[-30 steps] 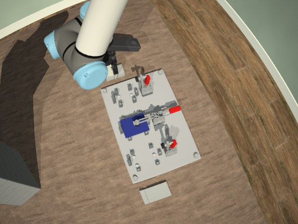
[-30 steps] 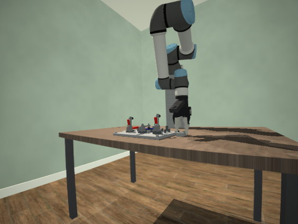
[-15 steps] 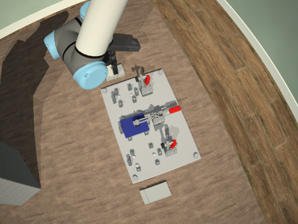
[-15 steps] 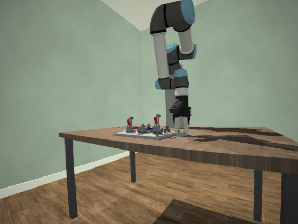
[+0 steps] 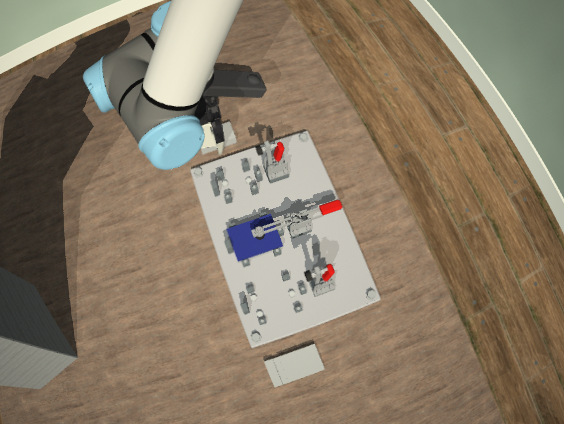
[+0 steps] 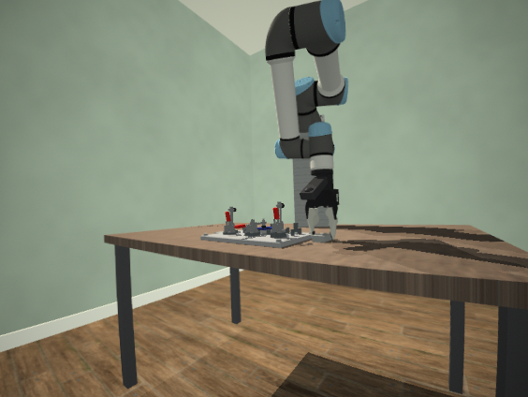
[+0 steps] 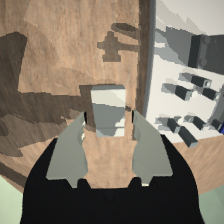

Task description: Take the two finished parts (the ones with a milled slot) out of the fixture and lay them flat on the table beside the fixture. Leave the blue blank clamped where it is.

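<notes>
My gripper [image 5: 219,145] [image 6: 323,238] [image 7: 109,111] is open, low over the table, with a fingertip on each side of a pale grey finished part [image 5: 229,133] [image 7: 108,102]. That part lies flat on the table beside the upper short edge of the fixture plate [image 5: 350,260] [image 6: 253,242] [image 7: 160,100]. Small gaps show between it and the fingertips in the wrist view. The other finished part [image 5: 298,364] lies flat on the table beyond the plate's lower edge, a thin line near its left end. The blue blank [image 5: 250,247] sits mid-plate under the lowered arm of the middle clamp [image 5: 300,226].
Two outer clamps stand with their red handles [image 5: 279,151] [image 5: 328,272] upright; the middle clamp's red handle [image 5: 330,207] lies low. Small grey stops and pale pins stand at the two outer places, which hold no part. A grey ribbed block [image 5: 30,345] is at the left.
</notes>
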Tool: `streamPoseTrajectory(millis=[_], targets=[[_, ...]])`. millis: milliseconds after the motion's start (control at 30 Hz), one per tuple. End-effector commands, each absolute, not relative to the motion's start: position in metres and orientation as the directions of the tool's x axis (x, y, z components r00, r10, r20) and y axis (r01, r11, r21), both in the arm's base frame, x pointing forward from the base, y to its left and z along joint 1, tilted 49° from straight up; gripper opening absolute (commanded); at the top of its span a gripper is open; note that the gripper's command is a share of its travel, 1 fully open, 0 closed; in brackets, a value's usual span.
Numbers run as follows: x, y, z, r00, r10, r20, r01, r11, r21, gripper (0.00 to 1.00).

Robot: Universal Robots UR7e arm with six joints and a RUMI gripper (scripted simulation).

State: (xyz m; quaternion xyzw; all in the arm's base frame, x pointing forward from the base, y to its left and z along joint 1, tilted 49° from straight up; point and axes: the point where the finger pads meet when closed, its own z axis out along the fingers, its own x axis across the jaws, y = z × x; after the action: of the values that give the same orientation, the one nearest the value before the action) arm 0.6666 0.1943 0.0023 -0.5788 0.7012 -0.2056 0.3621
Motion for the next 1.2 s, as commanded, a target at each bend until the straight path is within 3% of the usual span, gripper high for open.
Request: streamPoseTrajectory(millis=[0, 1167], targets=[[0.667, 0.195, 0.003, -0.067, -0.960, -0.270, -0.662, 0.246, -0.709, 0.40], [0.649, 0.191, 0.017, -0.069, -0.960, -0.270, -0.663, 0.246, -0.707, 0.40]])
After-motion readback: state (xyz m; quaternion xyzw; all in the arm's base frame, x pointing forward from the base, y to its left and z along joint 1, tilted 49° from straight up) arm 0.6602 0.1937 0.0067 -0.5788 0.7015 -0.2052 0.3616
